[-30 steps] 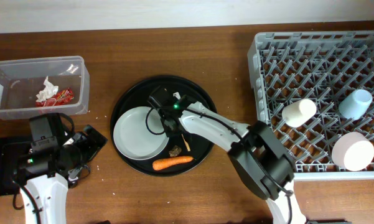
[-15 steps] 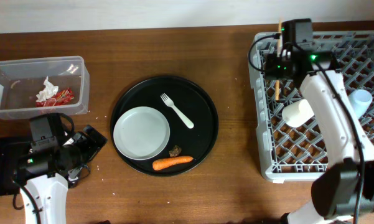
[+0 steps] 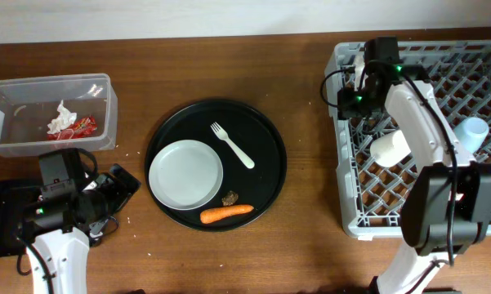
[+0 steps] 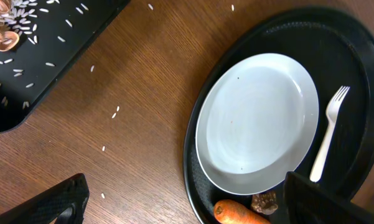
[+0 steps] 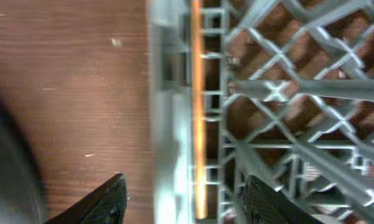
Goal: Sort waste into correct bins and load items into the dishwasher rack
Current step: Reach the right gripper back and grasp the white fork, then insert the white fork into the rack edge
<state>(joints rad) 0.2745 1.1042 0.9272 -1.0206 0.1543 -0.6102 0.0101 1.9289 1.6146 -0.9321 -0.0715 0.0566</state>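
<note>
The thin pale stick lies along the rim of the dishwasher rack and runs straight into the gap of your right gripper. Its jaws stand wide apart, one finger on each side of the stick. The wrist view is too blurred to tell whether either finger touches it. Outside one finger you have bare worktop; outside the other, the rack's grey lattice. Seen from above, a small white cup lies on its side deeper in the rack, past those jaws. A light blue cup sits further on.

Your left gripper hangs over the worktop with its jaws spread wide and nothing between them. Ahead of them the round white plate sits on the round black tray, with a white fork just beside it. The small orange carrot and a brownish scrap lie at the plate's edge, close to one finger. Ahead on the other finger's side, a corner of the shallow black rectangular tray holds pale grains. Stray grains dot the wood nearby.

Well apart from both sets of jaws, the clear tub holds crumpled white tissue and a red wrapper.
</note>
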